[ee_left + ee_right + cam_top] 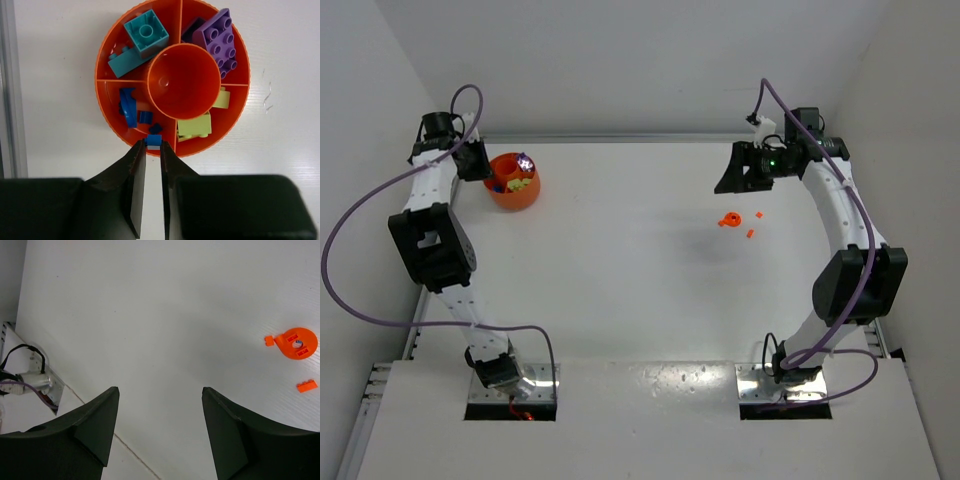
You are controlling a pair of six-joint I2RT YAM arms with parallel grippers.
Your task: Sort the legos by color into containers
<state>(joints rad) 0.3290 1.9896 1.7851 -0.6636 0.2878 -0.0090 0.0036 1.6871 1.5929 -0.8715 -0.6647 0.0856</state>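
Blue lego (154, 140) was pinched in the nearly closed left fingers (138, 167) over the orange bowl's (184, 82) 6 o'clock rim; a nudge toward 11 o'clock before release was advised; right fingers (95, 425) gaped empty.

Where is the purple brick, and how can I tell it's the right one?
Find the round orange bowl at the far left of the white table. It has four pockets around a middle cup, and in the left wrist view the purple brick lies in the upper right pocket. It is pale purple and flat with two rows of bumps; its neighbours are teal bricks and yellow-green bricks.
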